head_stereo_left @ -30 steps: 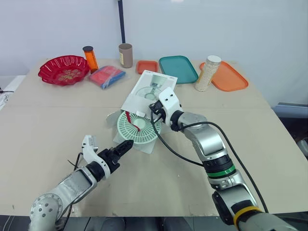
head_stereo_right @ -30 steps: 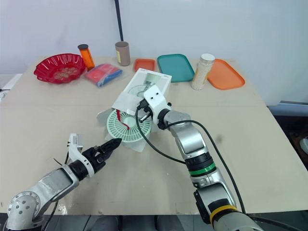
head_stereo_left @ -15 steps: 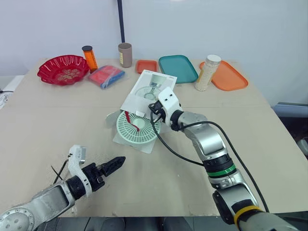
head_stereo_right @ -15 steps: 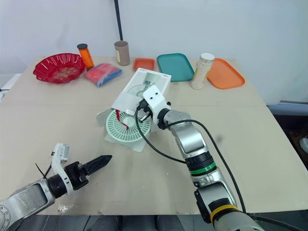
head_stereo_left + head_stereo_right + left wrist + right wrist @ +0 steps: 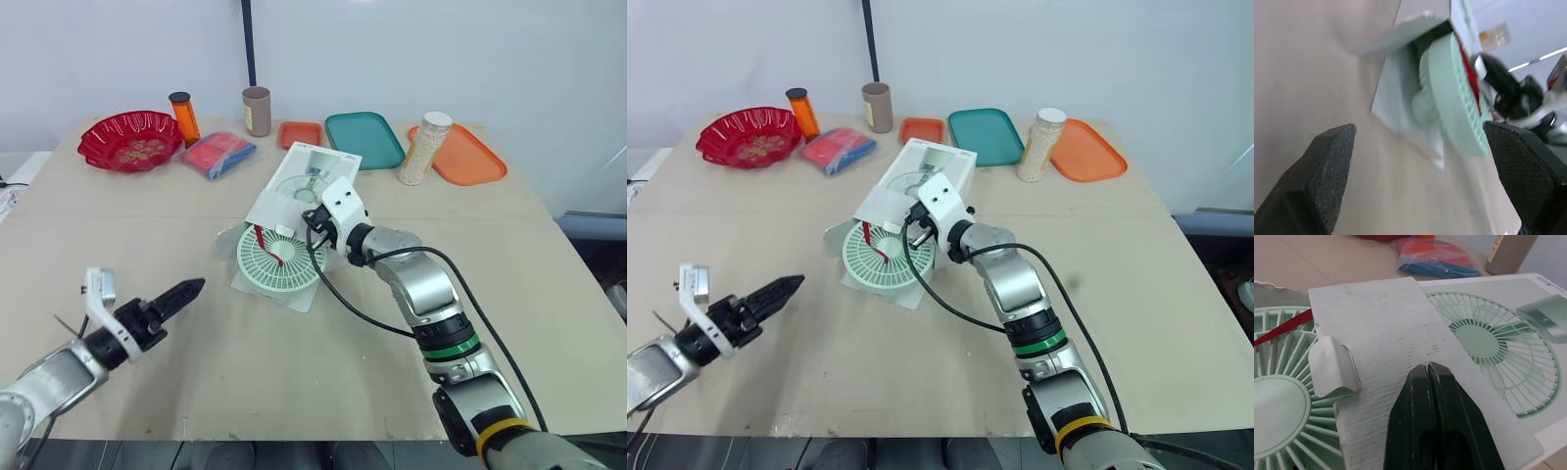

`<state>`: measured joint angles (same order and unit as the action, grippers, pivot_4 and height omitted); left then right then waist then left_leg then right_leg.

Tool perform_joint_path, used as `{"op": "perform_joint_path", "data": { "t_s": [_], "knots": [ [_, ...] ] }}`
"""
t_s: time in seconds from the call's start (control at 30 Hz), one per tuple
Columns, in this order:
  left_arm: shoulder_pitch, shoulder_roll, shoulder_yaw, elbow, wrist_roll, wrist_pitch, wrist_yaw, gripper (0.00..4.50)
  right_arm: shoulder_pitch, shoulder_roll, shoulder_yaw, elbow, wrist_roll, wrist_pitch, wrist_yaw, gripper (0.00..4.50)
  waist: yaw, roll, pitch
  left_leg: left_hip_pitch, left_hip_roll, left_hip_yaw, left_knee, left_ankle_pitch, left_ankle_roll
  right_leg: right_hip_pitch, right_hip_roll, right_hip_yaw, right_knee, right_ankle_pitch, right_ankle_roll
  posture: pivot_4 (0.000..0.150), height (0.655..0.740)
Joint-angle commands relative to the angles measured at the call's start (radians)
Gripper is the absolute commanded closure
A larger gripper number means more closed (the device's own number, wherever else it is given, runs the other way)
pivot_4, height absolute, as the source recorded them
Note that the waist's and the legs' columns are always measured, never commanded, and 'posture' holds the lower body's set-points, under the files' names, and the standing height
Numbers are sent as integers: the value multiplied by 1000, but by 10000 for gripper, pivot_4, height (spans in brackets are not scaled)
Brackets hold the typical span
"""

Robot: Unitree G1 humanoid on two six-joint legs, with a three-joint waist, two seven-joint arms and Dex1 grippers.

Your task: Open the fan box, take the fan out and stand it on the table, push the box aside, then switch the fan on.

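The white fan box (image 5: 306, 179) lies flat mid-table with its flap end open toward me. The pale green round fan (image 5: 277, 262) lies face up, partly out of the box, with a red tag across its grille. My right gripper (image 5: 313, 224) is shut, its fingertips (image 5: 1429, 377) resting on the white corrugated flap (image 5: 1386, 328) above the fan. My left gripper (image 5: 182, 291) hovers over the bare table to the left of the fan, clear of it. In the left wrist view its fingers (image 5: 1327, 166) stand wide open, with the fan (image 5: 1454, 98) ahead.
Along the table's far edge stand a red bowl (image 5: 130, 140), an orange bottle (image 5: 182, 117), a blue and red packet (image 5: 217, 155), a brown cup (image 5: 256, 111), a small orange tray (image 5: 299, 134), a teal tray (image 5: 363, 139), a bead jar (image 5: 422, 149) and an orange tray (image 5: 460, 155).
My left gripper has drawn back from the fan's edge, leftward toward the table's front left. The right gripper, fan and box have not moved.
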<state>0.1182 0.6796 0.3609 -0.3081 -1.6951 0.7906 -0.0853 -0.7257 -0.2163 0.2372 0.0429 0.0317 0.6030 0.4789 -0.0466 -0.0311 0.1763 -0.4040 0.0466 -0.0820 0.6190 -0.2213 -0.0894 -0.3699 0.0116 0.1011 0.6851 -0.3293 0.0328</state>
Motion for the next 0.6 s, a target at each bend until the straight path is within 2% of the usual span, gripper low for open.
{"op": "perform_joint_path", "data": {
  "t_s": [0.03, 0.17, 0.33, 0.6],
  "knots": [
    [-73, -28, -60, 7, 26, 24, 17, 748, 23, -7, 23, 23, -15, 25, 9, 45000, -1, 0, 0, 0, 0, 0, 0, 0, 0, 0, 0, 0, 0, 0, 0, 1500, 7400],
    [-138, -56, -94, 41, 41, 43, 36, 748, 25, -10, 24, 21, -17, 26, 11, 45000, -2, 0, 0, 0, 0, 0, 0, 0, 0, 0, 0, 0, 0, 1, 0, 1500, 7400],
    [-260, -170, -133, 114, 44, 25, 123, 748, 25, -8, 22, 24, -18, 25, 8, 45000, 1, -1, -1, -1, 0, -1, 0, 1, -2, 1, 0, -1, 0, 2, 1, 1500, 7400],
    [-301, -293, -159, 122, 56, 23, 190, 748, 30, -13, 21, 19, -22, 28, 8, 45000, 1, -1, -1, -1, 0, -1, 0, 2, -2, 1, 0, -1, 0, 2, 0, 1500, 7400]
  ]
}}
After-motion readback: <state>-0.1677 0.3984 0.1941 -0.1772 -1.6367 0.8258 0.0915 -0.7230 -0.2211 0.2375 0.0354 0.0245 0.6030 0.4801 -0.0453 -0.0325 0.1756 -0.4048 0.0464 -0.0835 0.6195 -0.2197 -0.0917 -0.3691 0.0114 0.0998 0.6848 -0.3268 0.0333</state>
